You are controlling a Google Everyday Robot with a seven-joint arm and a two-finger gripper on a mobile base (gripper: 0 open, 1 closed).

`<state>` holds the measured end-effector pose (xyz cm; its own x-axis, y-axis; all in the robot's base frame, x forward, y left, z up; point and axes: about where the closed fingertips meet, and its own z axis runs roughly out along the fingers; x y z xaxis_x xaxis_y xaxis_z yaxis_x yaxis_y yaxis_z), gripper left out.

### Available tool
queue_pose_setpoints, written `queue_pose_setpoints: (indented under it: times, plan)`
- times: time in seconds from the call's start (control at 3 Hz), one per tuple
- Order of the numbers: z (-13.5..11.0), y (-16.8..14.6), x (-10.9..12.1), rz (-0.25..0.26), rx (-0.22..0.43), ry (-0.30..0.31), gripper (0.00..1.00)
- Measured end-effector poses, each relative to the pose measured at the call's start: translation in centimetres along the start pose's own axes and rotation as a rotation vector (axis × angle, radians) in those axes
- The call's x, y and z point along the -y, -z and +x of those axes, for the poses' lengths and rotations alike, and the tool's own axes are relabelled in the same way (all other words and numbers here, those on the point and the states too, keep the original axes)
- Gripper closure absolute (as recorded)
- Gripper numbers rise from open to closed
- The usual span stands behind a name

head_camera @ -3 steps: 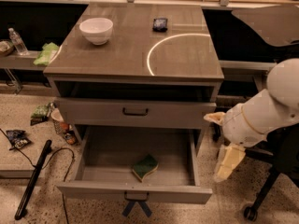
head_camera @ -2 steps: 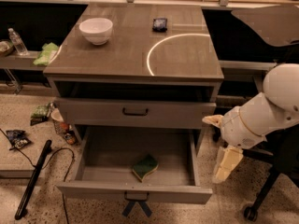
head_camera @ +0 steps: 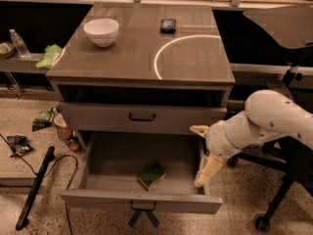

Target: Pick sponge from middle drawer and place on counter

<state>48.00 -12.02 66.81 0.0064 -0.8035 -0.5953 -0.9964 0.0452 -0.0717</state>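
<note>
The sponge, dark green over yellow, lies tilted on the floor of the open middle drawer, right of its middle near the front. Blue tape strips lie on the floor below the drawer's handle. My gripper is at the drawer's right side wall, to the right of the sponge and apart from it. Its cream fingers stand wide open, one up and one hanging down, and hold nothing. The counter with its white arc line is above.
A white bowl and a small dark object sit on the counter. The upper drawer with a plain black handle is shut. A pale green cloth lies at left. A black stick and litter lie on the floor.
My arm has moved left, bringing the gripper from beside the cabinet to the open drawer's right wall. The sponge and drawer have not moved.
</note>
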Motion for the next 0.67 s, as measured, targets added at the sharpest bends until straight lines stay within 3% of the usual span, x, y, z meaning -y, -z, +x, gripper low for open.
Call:
queue_pose_setpoints:
  times: [0.33, 0.67]
  plan:
    - [-0.6, -8.4, 3.3, 0.004, 0.049, 0.185, 0.00]
    - [-0.9, -12.7, 5.1, 0.005, -0.026, 0.351, 0.00]
